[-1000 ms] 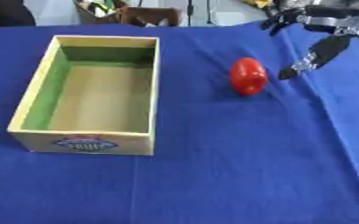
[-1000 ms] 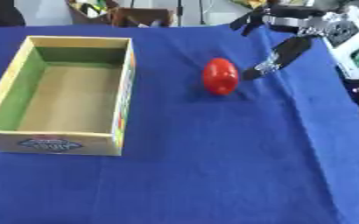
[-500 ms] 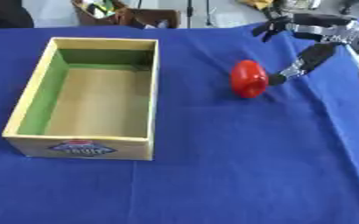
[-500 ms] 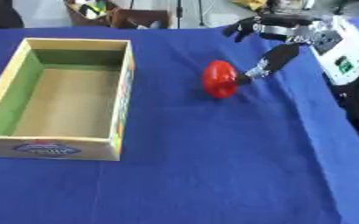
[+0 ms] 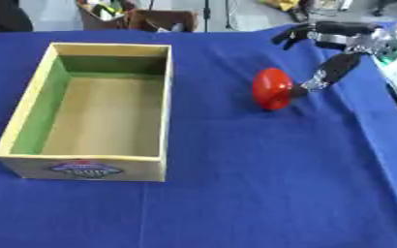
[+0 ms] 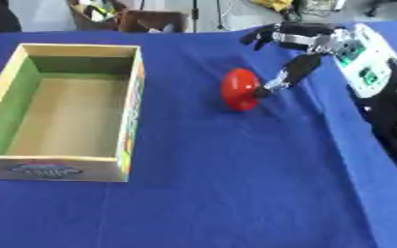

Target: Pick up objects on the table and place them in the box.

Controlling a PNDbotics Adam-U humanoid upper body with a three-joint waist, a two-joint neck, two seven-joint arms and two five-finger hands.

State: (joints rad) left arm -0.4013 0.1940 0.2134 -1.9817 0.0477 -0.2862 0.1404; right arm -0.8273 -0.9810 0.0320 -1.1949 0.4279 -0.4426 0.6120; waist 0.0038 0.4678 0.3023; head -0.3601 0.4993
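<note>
Your right hand (image 6: 302,46) comes in from the upper right, its fingers (image 6: 266,35) spread and lightly curved over the table while the thumb (image 6: 288,76) reaches down and to the left. The thumb tip sits right at the right side of the red egg-shaped object (image 6: 239,89); you cannot tell from either eye whether it actually touches. Nothing is wrapped or pinched, so the hand counts as released, with nothing in its grasp. The red object stands on the blue tablecloth (image 5: 261,184), a little right of the table's middle and tilted slightly. To its left, apart from it with a strip of cloth between, lies the box (image 5: 165,101), a long open carton with tan outer walls, green on the inside of its left and far walls, and a coloured label (image 5: 85,169) on the near end. Its floor is bare cardboard. Your left hand shows in neither eye. Beyond the table's far edge there is some brown clutter (image 5: 155,18) on the floor.
</note>
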